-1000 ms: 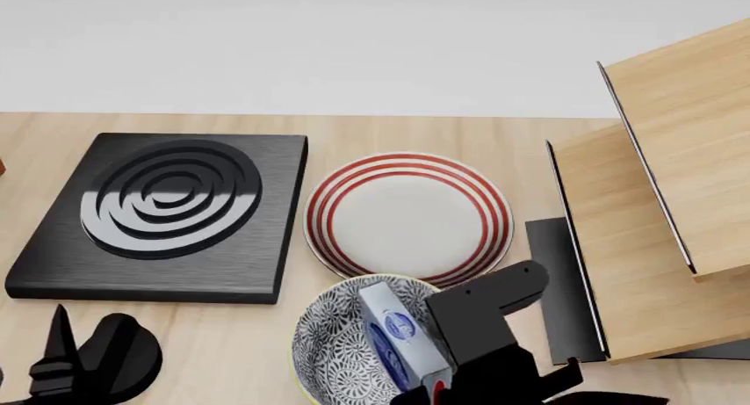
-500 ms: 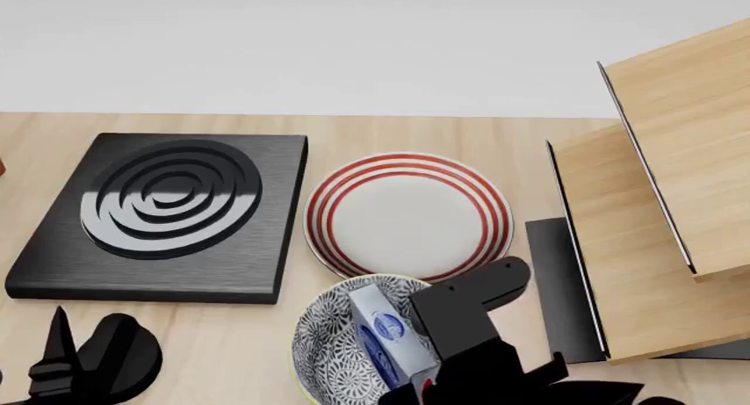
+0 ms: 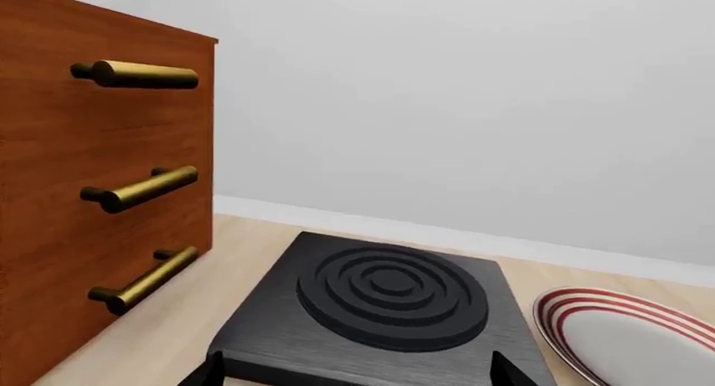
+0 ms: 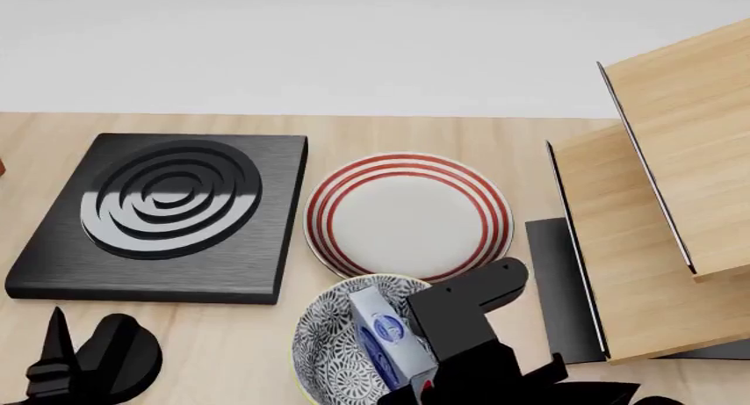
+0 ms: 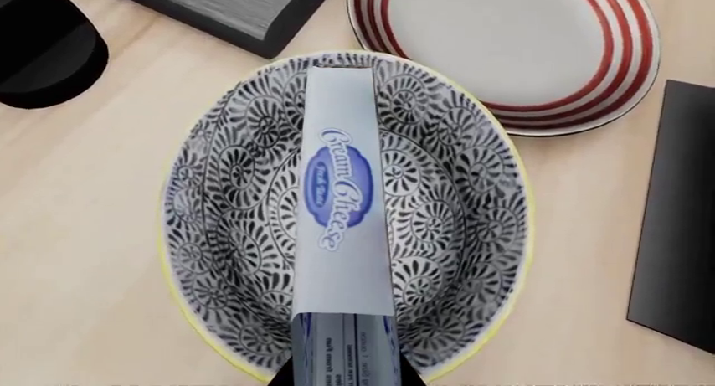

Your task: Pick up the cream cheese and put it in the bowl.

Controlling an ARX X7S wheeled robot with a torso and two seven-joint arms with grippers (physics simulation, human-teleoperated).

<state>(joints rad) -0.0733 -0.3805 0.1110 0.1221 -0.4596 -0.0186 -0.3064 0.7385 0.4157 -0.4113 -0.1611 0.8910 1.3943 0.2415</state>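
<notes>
Wood-grain cabinet (image 3: 90, 210) fills one side of the left wrist view, w/ three brass handles (image 3: 140, 189) stacked down its front. Beside it a black stove plate (image 3: 386, 306) w/ raised rings lies flat on the tabletop (image 3: 146, 344), and the red-ringed white plate (image 3: 625, 331) peeks in at the far edge. Two dark tips show at the frame's lower edge, well apart, prob. the left gripper's fingers, so it reads as spread wide, holding nothing.

Head view: left gripper (image 4: 82, 363) sits low near the bottom-left corner, on the near side of the stove plate, nothing in it. The bowl (image 4: 340, 339) is right in front of the robot, just near of the red-ringed plate. Cream cheese (image 4: 387, 339) stands tilted over the bowl, long box angled down into it, w/ the right gripper (image 4: 436, 370) clamped on its near end; the black arm covers the bowl's right side. Light wooden shelves (image 4: 656, 203) rise at the right, a dark flat panel (image 4: 557, 282) beneath them.

Right wrist view: looking straight down the box. Blue-and-white cream cheese runs across the bowl's patterned inside from rim toward centre, oval logo facing up. Gripper fingers pinch its near end at the frame edge; can't tell whether the far end touches the bowl floor. Plate and stove plate corner lie just beyond the bowl's rim.
</notes>
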